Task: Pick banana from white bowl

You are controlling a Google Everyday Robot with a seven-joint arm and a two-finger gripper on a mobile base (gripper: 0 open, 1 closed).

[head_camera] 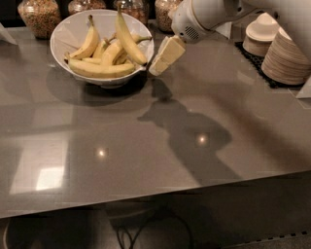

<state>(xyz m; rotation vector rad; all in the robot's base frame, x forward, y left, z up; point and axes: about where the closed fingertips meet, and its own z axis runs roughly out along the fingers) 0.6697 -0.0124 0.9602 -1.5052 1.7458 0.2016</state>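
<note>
Grey counter point(146, 160) fills the near half of the view, with two small light spots and the arm's dark shadow point(189, 136) near the middle.

Further back, at about eleven o'clock, stands the white bowl point(65, 34), heaped with fruit. The banana point(128, 40) to take is the long, slim one leaning across the pile on the bowl's right side, at three o'clock within the bowl. Its dark stem points up and away and its lower end rests near the rim.

It is likely light, firm enough to lift, and soft under the skin, so a hard squeeze would bruise it. The peel looks smooth and may slip. The best hold seems to be across the thick middle, where it sits proud of the others, not at the thin stem.

At about twelve o'clock the claw point(160, 63) hangs tilted down and to the left, its tip just beside the bowl's right rim and close to the banana's lower end. Whether it touches the rim cannot be told. It carries nothing, and its opening cannot be told from this angle.

Beyond, jars point(39, 14) line the back, and stacked plates point(291, 53) sit at two o'clock.
</note>
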